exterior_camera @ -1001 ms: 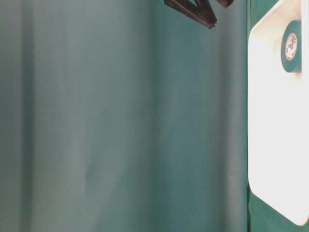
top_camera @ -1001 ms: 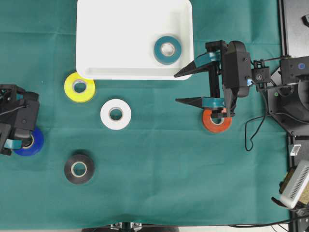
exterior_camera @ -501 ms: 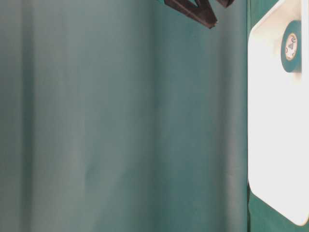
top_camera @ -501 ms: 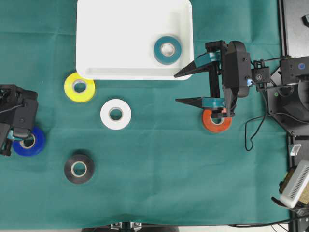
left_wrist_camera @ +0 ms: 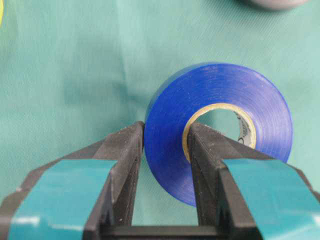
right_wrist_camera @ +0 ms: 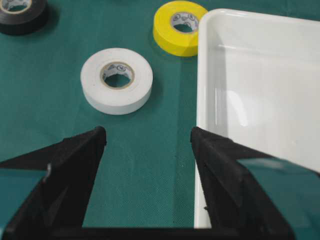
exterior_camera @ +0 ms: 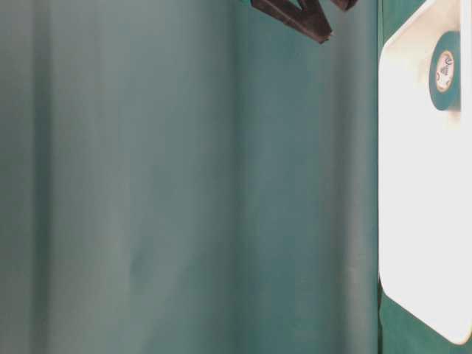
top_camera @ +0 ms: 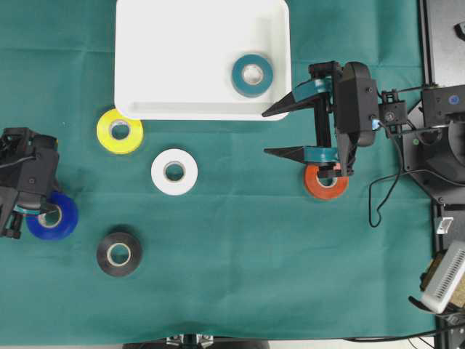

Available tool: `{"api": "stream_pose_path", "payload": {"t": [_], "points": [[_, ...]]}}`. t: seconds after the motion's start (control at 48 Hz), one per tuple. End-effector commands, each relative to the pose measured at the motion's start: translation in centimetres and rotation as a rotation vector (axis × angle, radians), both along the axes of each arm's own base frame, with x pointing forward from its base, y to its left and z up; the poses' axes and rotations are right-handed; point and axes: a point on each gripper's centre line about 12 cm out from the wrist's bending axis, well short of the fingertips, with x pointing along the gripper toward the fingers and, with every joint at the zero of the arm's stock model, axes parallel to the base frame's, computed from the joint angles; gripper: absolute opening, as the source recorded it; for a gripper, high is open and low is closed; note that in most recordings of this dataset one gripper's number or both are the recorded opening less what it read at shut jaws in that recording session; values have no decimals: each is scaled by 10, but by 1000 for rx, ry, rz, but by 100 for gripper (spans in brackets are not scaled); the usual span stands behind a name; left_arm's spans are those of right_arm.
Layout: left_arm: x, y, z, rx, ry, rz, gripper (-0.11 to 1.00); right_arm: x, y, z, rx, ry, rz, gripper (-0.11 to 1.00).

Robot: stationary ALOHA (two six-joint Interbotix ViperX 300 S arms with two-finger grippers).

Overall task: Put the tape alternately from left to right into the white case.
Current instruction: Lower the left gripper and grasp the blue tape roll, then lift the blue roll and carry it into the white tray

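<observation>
A blue tape roll (top_camera: 62,222) is at the far left, with my left gripper (top_camera: 40,212) shut on it. In the left wrist view one finger of the left gripper (left_wrist_camera: 166,132) is inside the blue roll's (left_wrist_camera: 220,95) core and the other presses its outer face. The white case (top_camera: 182,51) sits at the top middle and holds a teal tape roll (top_camera: 252,74). My right gripper (top_camera: 266,133) stands open beside the case's right corner, nothing between its fingers. In the right wrist view the right gripper (right_wrist_camera: 148,135) straddles the case's (right_wrist_camera: 250,75) rim.
Yellow tape (top_camera: 119,131), white tape (top_camera: 174,171) and black tape (top_camera: 118,254) lie on the green cloth left of centre. An orange roll (top_camera: 325,185) lies partly under the right gripper's body. Arm hardware and cables stand at the right edge (top_camera: 436,145).
The blue roll has shifted slightly right and toward the front with the left gripper, and looks a little larger. The right arm has not moved.
</observation>
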Motion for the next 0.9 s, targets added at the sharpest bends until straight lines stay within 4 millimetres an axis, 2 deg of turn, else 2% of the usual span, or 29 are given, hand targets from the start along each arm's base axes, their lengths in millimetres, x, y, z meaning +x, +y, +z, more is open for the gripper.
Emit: {"api": "stream_pose_path", "payload": {"t": [0.0, 0.188, 0.459, 0.605, 0.876], "points": [[10, -4, 22, -25, -71, 0, -3, 3, 1, 7, 4, -26, 4, 72], [18, -6, 45, -47, -140, -4, -3, 3, 2, 7, 4, -29, 6, 72], [24, 1, 45, -44, -141, 27, -3, 2, 3, 6, 4, -24, 10, 72], [33, 16, 51, -40, -172, 82, -3, 2, 3, 6, 5, -27, 12, 72], [59, 61, 64, -34, -243, 249, -3, 7, 4, 2, 7, -20, 16, 72]]}}
